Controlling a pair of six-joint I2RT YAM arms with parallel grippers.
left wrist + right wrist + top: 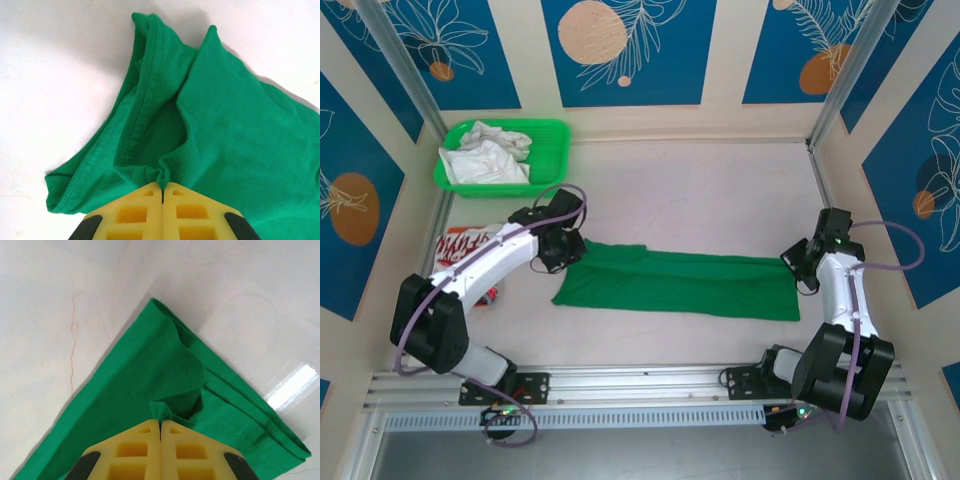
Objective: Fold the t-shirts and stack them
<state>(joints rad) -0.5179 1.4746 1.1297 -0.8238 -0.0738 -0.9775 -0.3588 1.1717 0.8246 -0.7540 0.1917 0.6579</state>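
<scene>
The green tee [680,285] lies mid-table as a long folded strip running 9 to 3 o'clock. The left gripper [162,187] is clenched on a pinch of hem at its 9 o'clock end, and the right gripper [160,422] is clenched on a bunched fold at its 3 o'clock end. The red tee [460,243] lies at 9 o'clock, partly under the left arm [485,262]. At 11 o'clock a basket [556,134] holds white cloth [485,155].
</scene>
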